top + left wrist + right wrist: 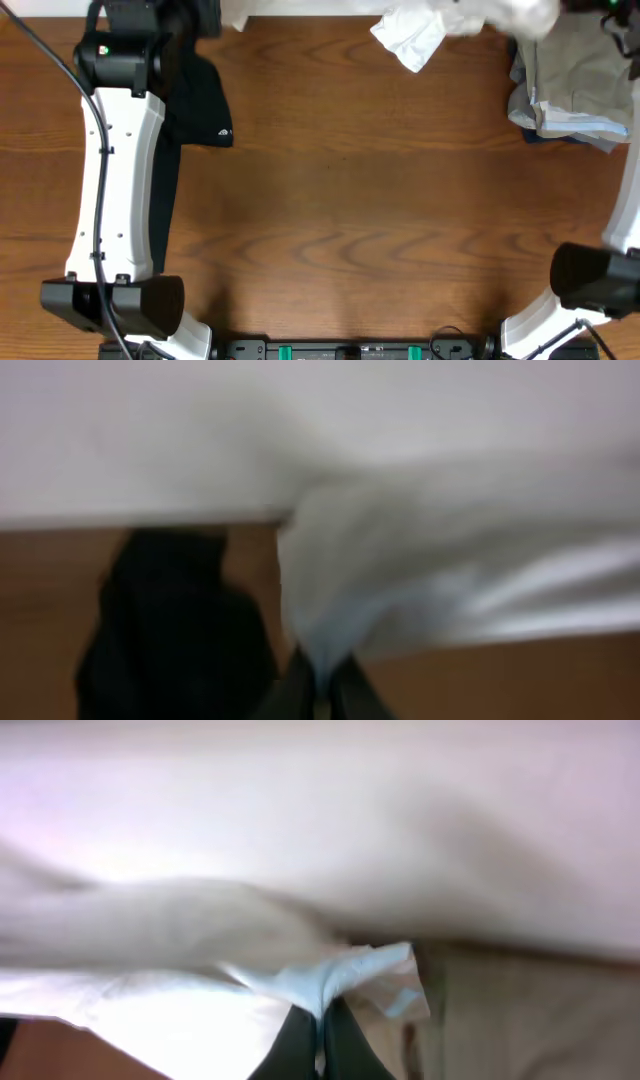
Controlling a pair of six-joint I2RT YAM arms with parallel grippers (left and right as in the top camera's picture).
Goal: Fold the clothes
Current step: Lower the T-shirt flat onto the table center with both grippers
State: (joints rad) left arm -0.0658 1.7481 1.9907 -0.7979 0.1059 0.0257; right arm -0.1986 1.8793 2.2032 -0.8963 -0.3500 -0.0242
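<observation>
The white shirt [418, 32] hangs stretched along the table's far edge, mostly above the overhead view's top; a crumpled part droops at top centre. My left gripper [322, 678] is shut on a pinch of the white shirt [420, 560], which shows large in its wrist view. My right gripper [320, 1025] is shut on another pinch of the white shirt [300, 850]. The right gripper is out of the overhead view; the left is at its top edge. The long black garment [196, 105] with a tiny white logo lies at the far left under my left arm; it also shows in the left wrist view [170, 630].
A pile of pale grey and beige clothes [572, 85] lies at the far right; it also shows in the right wrist view [530, 1010]. The wooden table [360, 210] spreads across the middle. The arm bases stand at the near corners.
</observation>
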